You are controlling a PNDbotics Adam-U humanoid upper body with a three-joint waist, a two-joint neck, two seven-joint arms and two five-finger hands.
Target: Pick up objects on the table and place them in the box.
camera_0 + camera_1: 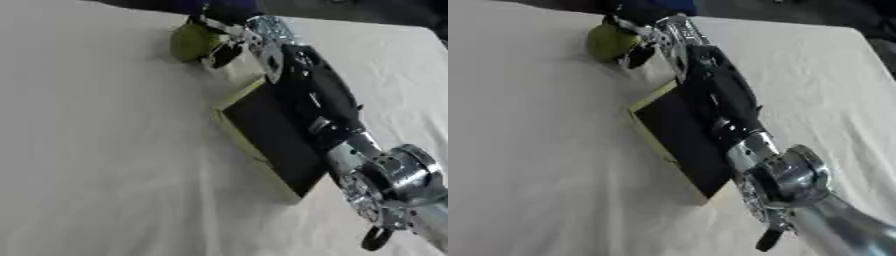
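A round green object [189,43] is at the far end of the table, just beyond the box. My right hand [229,41] is on its right side, with fingers curled over its top and the thumb below it. I cannot tell whether the object rests on the cloth or is lifted. The box [246,148] has a yellowish rim and a dark inside, and it lies askew in the middle. My right forearm [715,90] stretches across it from the lower right and hides its right half. The left hand shows in neither view.
A white, slightly creased cloth [96,150] covers the table, with a wide stretch of it left of the box. The table's far edge [780,22] runs along the top, with a dark area beyond it.
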